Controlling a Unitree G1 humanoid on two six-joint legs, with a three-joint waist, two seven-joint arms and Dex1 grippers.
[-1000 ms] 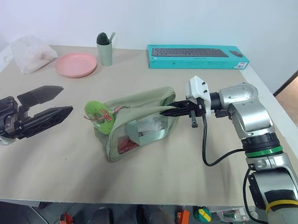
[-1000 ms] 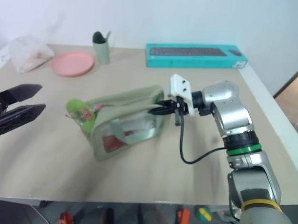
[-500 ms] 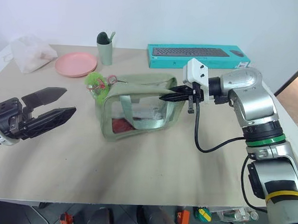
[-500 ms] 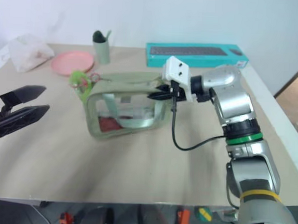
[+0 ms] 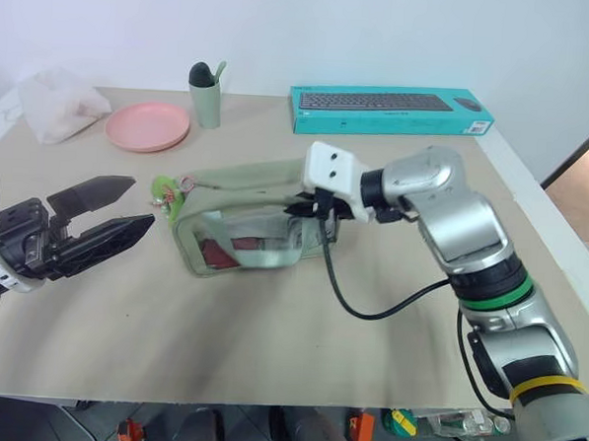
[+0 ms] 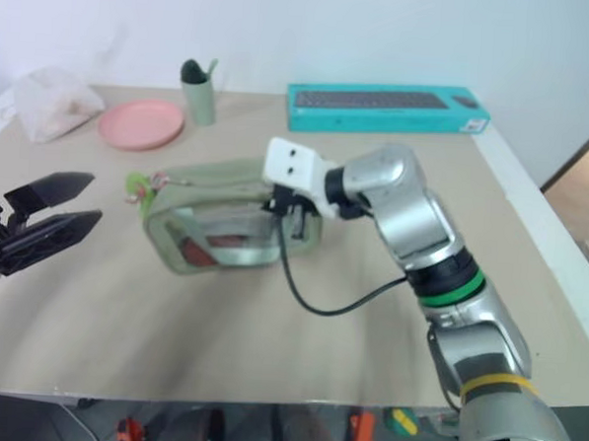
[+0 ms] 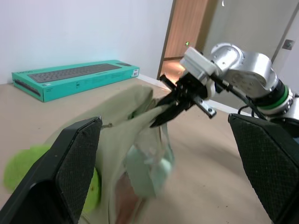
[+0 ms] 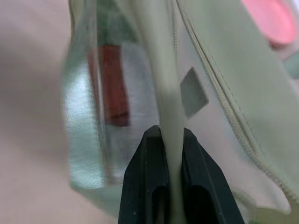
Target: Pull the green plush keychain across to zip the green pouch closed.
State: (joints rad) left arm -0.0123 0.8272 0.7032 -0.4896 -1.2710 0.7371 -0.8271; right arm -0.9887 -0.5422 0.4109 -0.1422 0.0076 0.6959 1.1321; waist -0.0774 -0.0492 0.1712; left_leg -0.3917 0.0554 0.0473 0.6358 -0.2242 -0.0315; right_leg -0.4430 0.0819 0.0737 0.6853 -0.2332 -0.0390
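Boxy sage fabric green pouch (image 5: pixel 250 218) has slid left; right gripper (image 8: pixel 167 140) pinches its edge, left gripper (image 5: pixel 112 211) spread.

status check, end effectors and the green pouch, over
Right end effector shut on green pouch fabric. Left end effector open, apart from pouch. Green plush keychain at pouch's left end, ungrasped. Nothing between it and left end effector.

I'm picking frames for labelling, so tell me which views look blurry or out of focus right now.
Left wrist view: green pouch and green plush keychain smeared, keyboard box sharp. Right wrist view: pouch fabric soft, right gripper crisper. Left eye view: mostly sharp.
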